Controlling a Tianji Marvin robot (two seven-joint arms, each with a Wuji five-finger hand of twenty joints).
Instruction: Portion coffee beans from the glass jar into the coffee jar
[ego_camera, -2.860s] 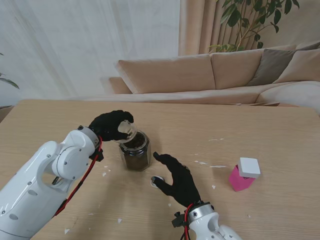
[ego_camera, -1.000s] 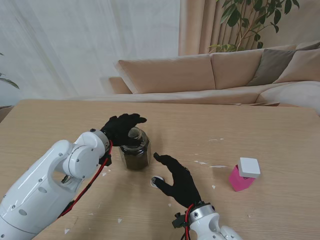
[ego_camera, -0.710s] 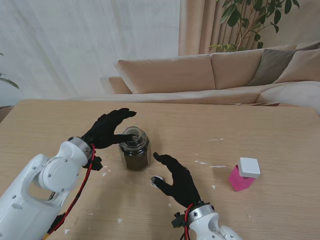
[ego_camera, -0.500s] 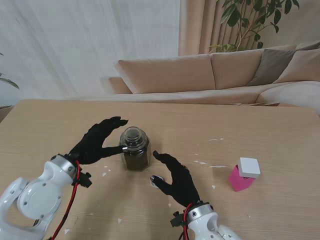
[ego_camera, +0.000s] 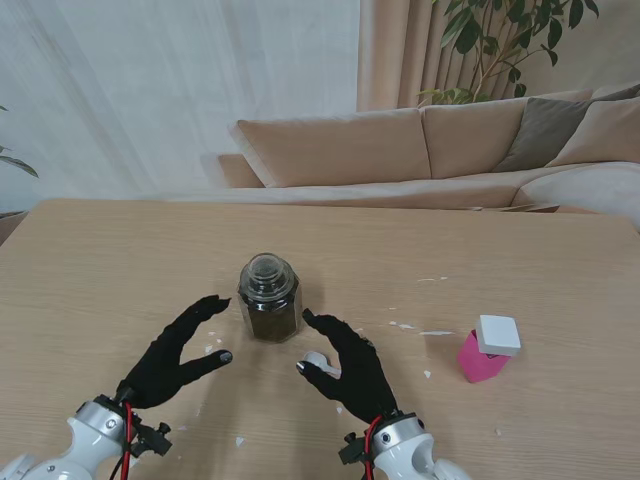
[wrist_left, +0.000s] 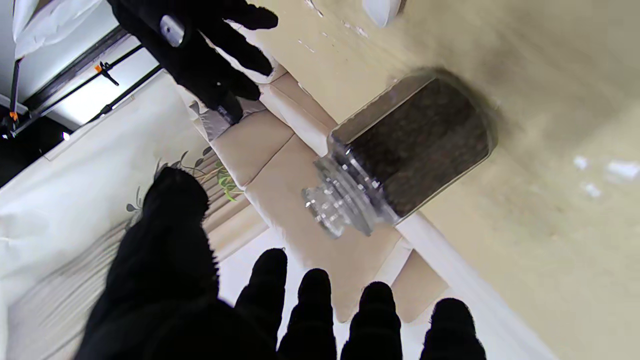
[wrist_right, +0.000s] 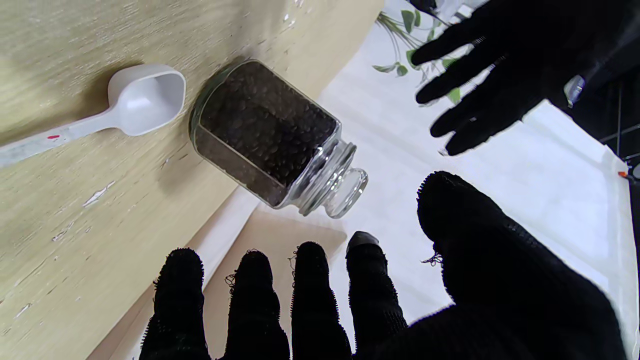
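The glass jar (ego_camera: 268, 298) of dark coffee beans stands upright mid-table with its glass lid (ego_camera: 266, 268) on. My left hand (ego_camera: 178, 352) hovers open, nearer to me and left of the jar, touching nothing. On the jar's other side my right hand (ego_camera: 345, 365) is open too, spread over a white scoop (ego_camera: 316, 360) lying on the table. The left wrist view shows the jar (wrist_left: 415, 145) and lid (wrist_left: 340, 205) beyond my left hand (wrist_left: 200, 310). In the right wrist view the jar (wrist_right: 265, 130) and scoop (wrist_right: 140, 100) lie past my right hand (wrist_right: 350, 310).
A pink container with a white cap (ego_camera: 488, 350) stands on the right of the wooden table (ego_camera: 520, 260). Small white flecks (ego_camera: 420, 330) dot the table top. A beige sofa (ego_camera: 420, 150) sits beyond the far edge.
My left hand set the glass lid on the jar, let go and drew back toward me with its fingers spread. The right hand has barely moved.
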